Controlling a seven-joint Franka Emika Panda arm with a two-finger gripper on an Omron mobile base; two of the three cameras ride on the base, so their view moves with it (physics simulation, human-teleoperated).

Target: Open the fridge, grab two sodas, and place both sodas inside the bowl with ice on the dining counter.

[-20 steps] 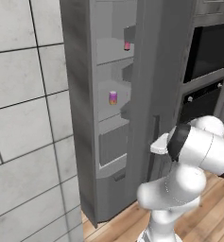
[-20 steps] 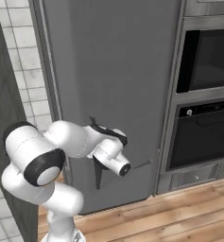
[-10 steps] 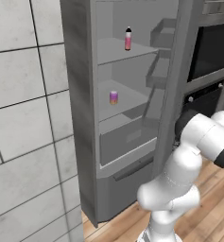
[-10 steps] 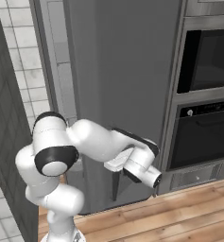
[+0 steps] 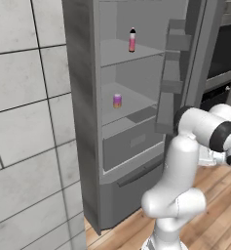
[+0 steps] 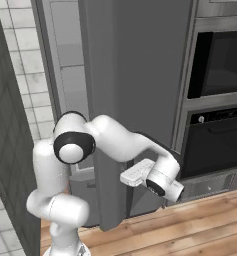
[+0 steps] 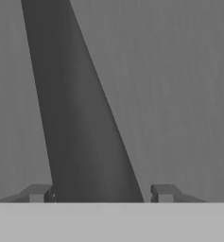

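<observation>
Nearest the hand camera, the two dark fingers (image 7: 38,193) stand apart at 7 and 5 o'clock of the hand view, with the dark curved door handle (image 7: 80,118) rising between them toward 12 o'clock. The left finger lies just beside the handle's edge; whether it touches cannot be told. The right finger lies at the handle's other edge, and the door is pulled open.

Beyond the fingers, the matte grey door panel forms the background of the hand view.

Seen from the right base view, the white arm reaches from 9 o'clock toward 4 o'clock, and its hand (image 6: 160,181) sits low against the edge of the opened door of the fridge (image 6: 135,75). To the right, at 3 o'clock, stand two dark built-in ovens (image 6: 217,100) above a wooden floor (image 6: 190,230).

Seen from the left base view, the fridge (image 5: 83,122) stands open with its interior exposed. The short purple-pink can (image 5: 117,100) rests on the middle shelf, near the picture's centre. Farther up, at 12 o'clock, the slim pink bottle (image 5: 132,40) with a black cap stands upright on the upper shelf. Below the can lies the lower drawer (image 5: 131,144). A tiled wall (image 5: 29,122) borders the fridge at 9 o'clock.
</observation>
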